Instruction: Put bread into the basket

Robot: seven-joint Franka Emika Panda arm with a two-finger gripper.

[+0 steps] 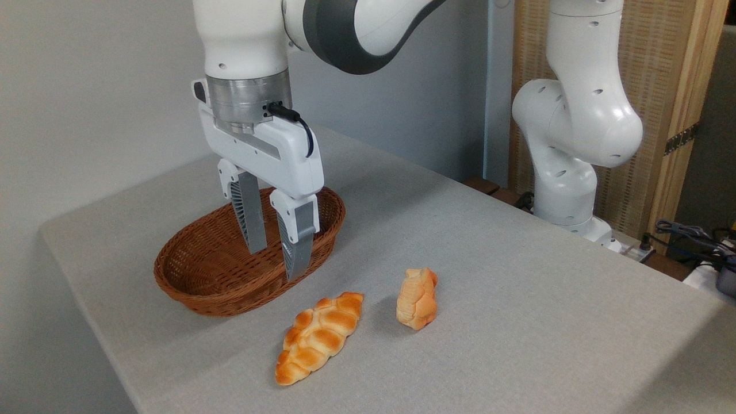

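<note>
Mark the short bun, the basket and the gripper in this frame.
short bun [417,299]: fixed camera, its pale side face.
basket [230,299]: fixed camera, near outer wall.
gripper [277,257]: fixed camera, gap between its two fingertips, open, over the basket.

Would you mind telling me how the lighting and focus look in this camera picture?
Camera view: soft, even light; faint shadows left of the bread and the long loaf, darker shade inside the basket. No glare on the table; the open gripper looks sharp.
</note>
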